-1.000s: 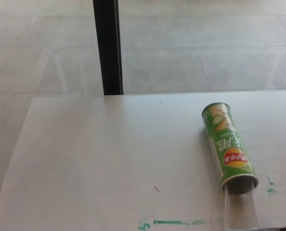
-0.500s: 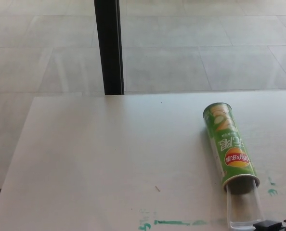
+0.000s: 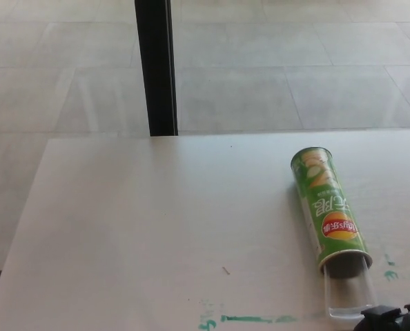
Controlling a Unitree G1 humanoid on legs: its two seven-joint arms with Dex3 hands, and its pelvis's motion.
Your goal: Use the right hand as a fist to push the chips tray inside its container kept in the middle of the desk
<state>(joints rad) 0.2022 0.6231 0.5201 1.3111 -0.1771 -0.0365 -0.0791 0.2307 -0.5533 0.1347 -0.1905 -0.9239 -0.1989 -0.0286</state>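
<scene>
Head view, looking down on white desk (image 3: 143, 227). Green chips container (image 3: 328, 210) lying on its side toward right part of desk, closed end pointing away from robot, open end toward near edge. Red and yellow logo on can side near open end, upside down from this angle. Clear chips tray (image 3: 348, 293) sticking out of open mouth, partly inside, near end still outside and close to desk's near edge. Tray in line with can, angled slightly right.

Right hand (image 3: 396, 319) just peeking in at bottom right corner, black, only top of knuckles or fingers visible. Sits just beside tray's near end, slightly to right of it; contact not clear. Can't tell if fingers curled into fist or apart, too little showing. Left hand not in view.

Green marker streaks (image 3: 250, 318) along near edge of desk, more green smudges (image 3: 390, 274) right of can mouth. Small brown speck (image 3: 225, 270) on desk left of can, well apart. Black vertical post (image 3: 156, 67) behind desk's far edge, grey tiled floor (image 3: 295, 69) beyond.
</scene>
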